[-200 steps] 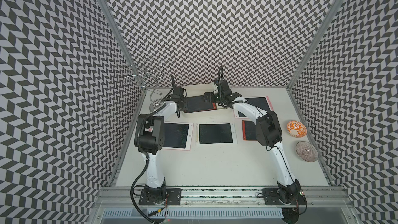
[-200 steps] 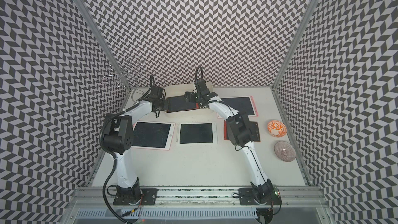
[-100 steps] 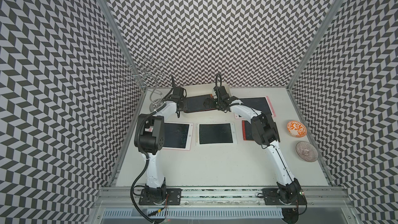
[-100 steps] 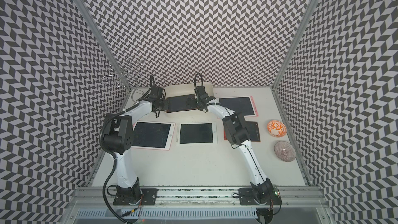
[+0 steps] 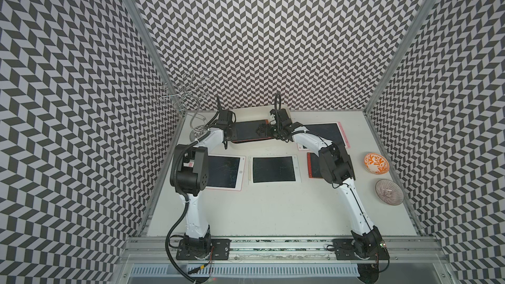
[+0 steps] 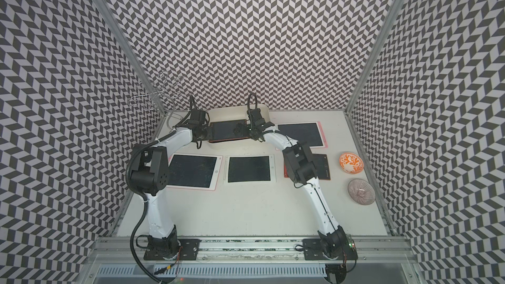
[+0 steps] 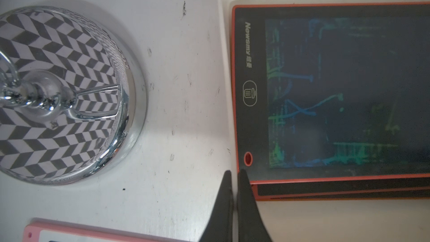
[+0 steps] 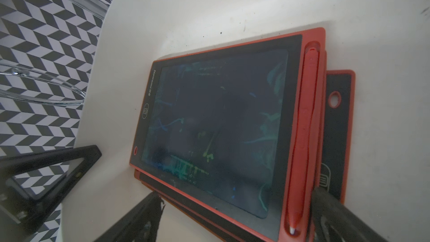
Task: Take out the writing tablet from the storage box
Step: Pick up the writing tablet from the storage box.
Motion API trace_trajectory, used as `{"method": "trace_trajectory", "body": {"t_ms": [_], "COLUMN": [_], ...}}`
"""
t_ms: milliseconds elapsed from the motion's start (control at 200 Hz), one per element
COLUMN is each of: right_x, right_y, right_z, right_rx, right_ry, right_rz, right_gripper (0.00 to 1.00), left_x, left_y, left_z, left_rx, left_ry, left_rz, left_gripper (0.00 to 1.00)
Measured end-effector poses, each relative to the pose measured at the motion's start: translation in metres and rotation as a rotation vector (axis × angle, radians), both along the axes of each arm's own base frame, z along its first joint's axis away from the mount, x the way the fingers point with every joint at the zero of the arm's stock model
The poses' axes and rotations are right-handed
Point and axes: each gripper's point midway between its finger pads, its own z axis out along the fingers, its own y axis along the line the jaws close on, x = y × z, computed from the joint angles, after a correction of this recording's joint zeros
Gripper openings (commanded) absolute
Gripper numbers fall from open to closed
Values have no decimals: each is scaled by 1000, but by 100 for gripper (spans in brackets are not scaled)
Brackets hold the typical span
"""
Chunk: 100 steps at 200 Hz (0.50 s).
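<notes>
The cream-white storage box stands at the back middle of the table. A stack of red-framed writing tablets lies in it; the top one has a red stylus in its edge slot. My left gripper is shut on the box's left wall, beside the tablet's corner. My right gripper hangs open over the stack's right part, one finger on each side of the top tablet.
Four more tablets lie on the table: pink-framed, white, red partly under my right arm, and pink. An orange bowl and a purple bowl sit at the right edge. A chrome wire stand stands left of the box.
My right gripper has come down over the tablet stack. The left gripper has stayed where it was.
</notes>
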Motion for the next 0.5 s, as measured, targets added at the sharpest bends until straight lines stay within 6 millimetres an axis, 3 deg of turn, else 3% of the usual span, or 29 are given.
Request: {"method": "trace_trajectory", "body": {"t_ms": [215, 501], "right_x": [-4, -7], "right_y": [0, 4], "right_z": [12, 62], "right_rx": [38, 111], "right_ry": [7, -49], "right_rz": [2, 17], "right_gripper": [98, 98], "left_x": [-1, -1], "left_y": [1, 2], "left_z": [0, 0], "left_rx": [3, 5], "left_ry": [3, 5], "left_rz": [3, 4], "left_gripper": [0, 0]}}
